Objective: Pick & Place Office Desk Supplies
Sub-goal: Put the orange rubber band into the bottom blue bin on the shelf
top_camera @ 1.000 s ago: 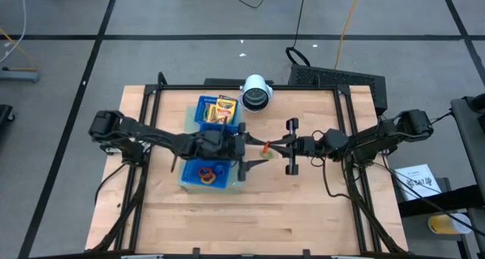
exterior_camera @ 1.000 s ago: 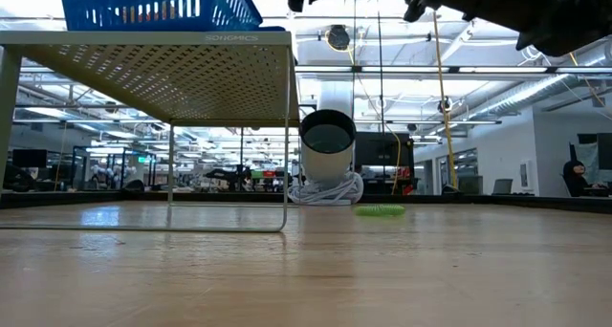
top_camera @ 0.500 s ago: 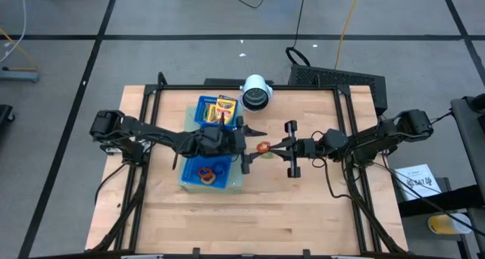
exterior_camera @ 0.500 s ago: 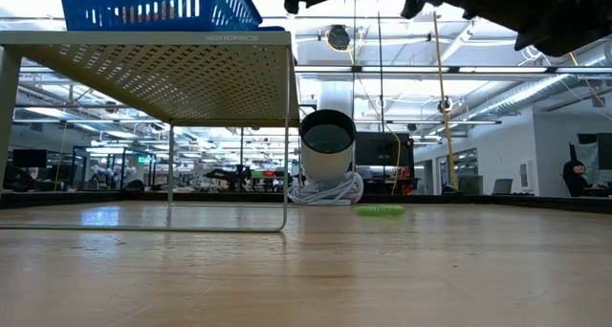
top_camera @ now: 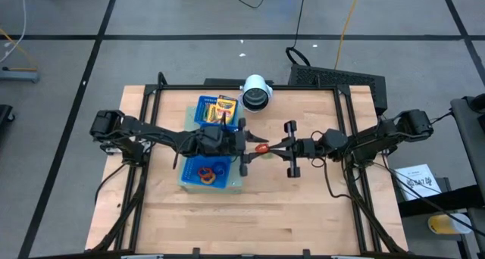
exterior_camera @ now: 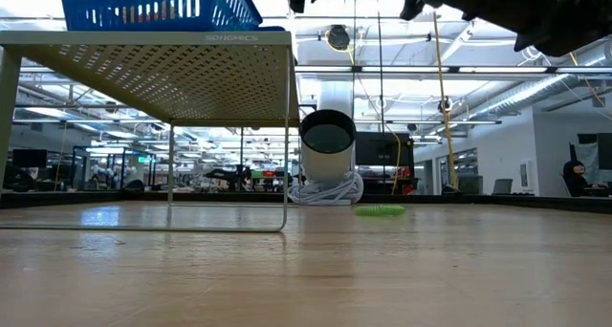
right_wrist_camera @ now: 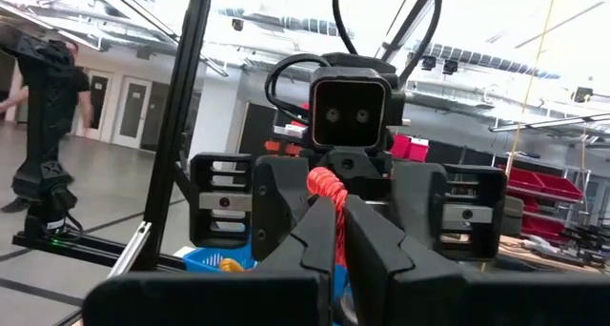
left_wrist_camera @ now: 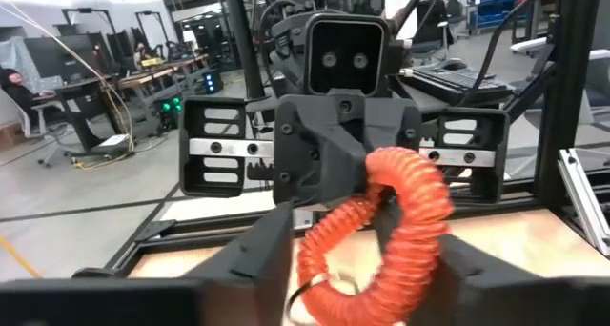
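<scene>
Right wrist view: right gripper [right_wrist_camera: 338, 233] pinches the orange ring [right_wrist_camera: 329, 197]; left gripper [top_camera: 251, 145], half-open, straddles its far side.

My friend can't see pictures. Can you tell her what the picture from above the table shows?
Two dark robot arms meet over the middle of a wooden table, with the right gripper pinching a red-orange coiled ring between the left gripper fingers. A blue tray of crayon boxes sits beneath the left arm.
</scene>
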`<state>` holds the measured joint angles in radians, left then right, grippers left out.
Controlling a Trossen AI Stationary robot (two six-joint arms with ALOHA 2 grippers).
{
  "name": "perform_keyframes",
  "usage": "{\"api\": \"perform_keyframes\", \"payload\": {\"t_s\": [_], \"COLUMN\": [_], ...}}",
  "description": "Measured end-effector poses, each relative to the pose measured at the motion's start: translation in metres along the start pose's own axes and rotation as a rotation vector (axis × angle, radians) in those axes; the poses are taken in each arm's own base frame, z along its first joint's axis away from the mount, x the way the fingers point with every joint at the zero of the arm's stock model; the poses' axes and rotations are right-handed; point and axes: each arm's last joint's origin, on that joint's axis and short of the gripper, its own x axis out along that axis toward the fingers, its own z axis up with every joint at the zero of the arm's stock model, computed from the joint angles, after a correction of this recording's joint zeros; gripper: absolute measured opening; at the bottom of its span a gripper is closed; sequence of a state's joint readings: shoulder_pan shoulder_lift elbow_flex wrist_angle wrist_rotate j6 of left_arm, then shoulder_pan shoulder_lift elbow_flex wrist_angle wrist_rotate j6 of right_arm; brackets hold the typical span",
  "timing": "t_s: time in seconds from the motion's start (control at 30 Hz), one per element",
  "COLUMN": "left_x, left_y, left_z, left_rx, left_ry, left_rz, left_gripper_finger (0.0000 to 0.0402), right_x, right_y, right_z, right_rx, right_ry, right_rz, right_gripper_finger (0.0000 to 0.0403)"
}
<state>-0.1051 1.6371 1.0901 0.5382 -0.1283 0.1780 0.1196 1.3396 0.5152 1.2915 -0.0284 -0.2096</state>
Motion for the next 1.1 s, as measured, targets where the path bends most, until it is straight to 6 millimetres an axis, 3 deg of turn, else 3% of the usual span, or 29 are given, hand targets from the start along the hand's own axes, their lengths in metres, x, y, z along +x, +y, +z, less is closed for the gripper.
{"api": "perform_keyframes", "payload": {"t_s": [0.3, 0.5, 0.7, 0.9, 1.1], "left_x": [0.0, 0.0, -0.004, -0.018, -0.043], "left_y": [0.0, -0.001, 0.0, 0.004, 0.005], "left_z": [-0.002, -0.003, 0.001, 0.016, 0.037], "left_rx": [0.003, -0.014, -0.023, -0.066, -0.065], "left_ry": [0.019, 0.03, 0.031, 0.036, 0.05], "left_rz": [-0.008, -0.014, -0.045, -0.141, -0.23], "left_gripper_finger": [0.0017, 0.0038, 0.0019, 0.0023, 0.0013], "right_x": [0.0, 0.0, -0.006, -0.026, -0.049], "right_y": [0.0, 0.0, -0.003, -0.009, -0.009], "right_z": [0.0, -0.001, 0.009, 0.019, 0.02], "right_rx": [0.0, 0.018, 0.048, 0.062, 0.087], "right_ry": [0.002, 0.032, 0.09, 0.166, 0.146], "right_rz": [-0.003, 0.0, -0.024, -0.159, -0.194], "right_gripper_finger": [0.0004, 0.0022, 0.0106, 0.0185, 0.0214]}}
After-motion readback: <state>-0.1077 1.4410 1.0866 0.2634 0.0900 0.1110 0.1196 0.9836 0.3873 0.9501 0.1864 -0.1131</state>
